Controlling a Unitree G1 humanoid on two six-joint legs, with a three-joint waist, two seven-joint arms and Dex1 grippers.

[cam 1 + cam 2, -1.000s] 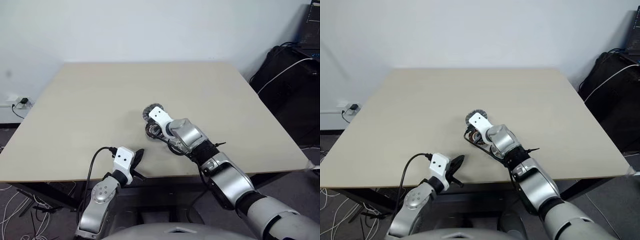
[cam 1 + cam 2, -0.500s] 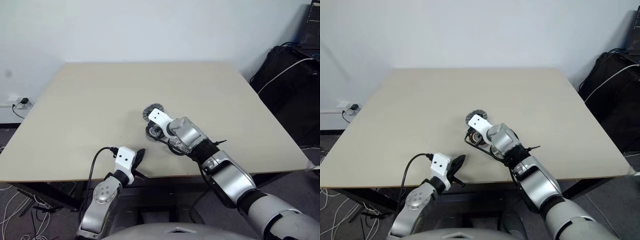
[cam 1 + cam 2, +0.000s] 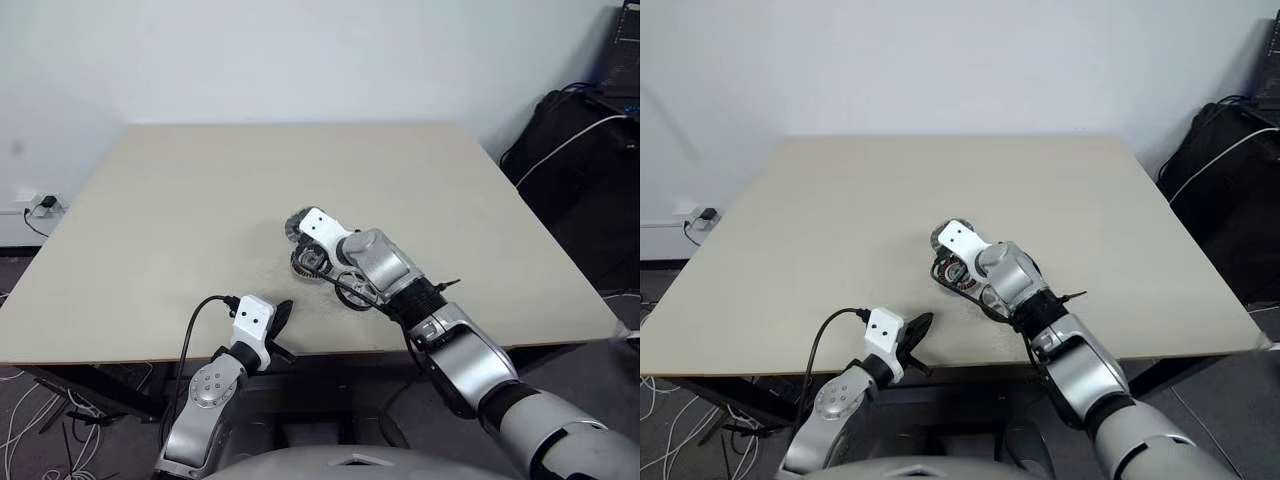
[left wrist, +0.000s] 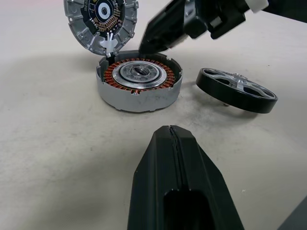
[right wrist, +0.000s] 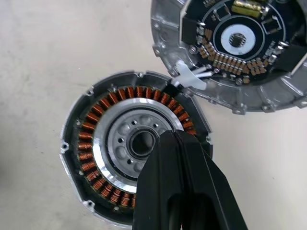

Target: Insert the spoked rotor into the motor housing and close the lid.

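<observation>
Eyes on the head are looking down at a pale table [image 3: 150, 200]. The right pincer [image 3: 300, 262] is reaching out over the middle of it, with its two black fingers pressed together and nothing between them. It is hanging right above the motor housing [image 3: 958, 274]. The lid [image 3: 298, 225] is lying just past the housing, on the far side. The left pincer [image 3: 278, 318] is waiting back near the table's front edge, well apart from the parts, so the right arm is much nearer.

Looking from the left wrist, the left pincer [image 4: 169, 130] is squeezed tight and empty. Ahead of it the motor housing [image 4: 139, 84] is sitting open, showing its copper ring. The lid [image 4: 100, 23] is propped behind it, with small white wires joining the two. The right pincer [image 4: 144, 47] is pointing down at the housing's far rim. The spoked rotor [image 4: 236, 90] is lying by itself on the table, just beside the housing, tipped a little.

Looking from the right wrist, the right pincer [image 5: 170, 135] is sitting over the housing's [image 5: 103, 158] silvery middle hole. The lid [image 5: 237, 52] is touching the housing's rim, dark face up.

I think the rotor needs picking up next, and it is lying off to the side of the right pincer, not under it. The white wires could be getting in the way.
</observation>
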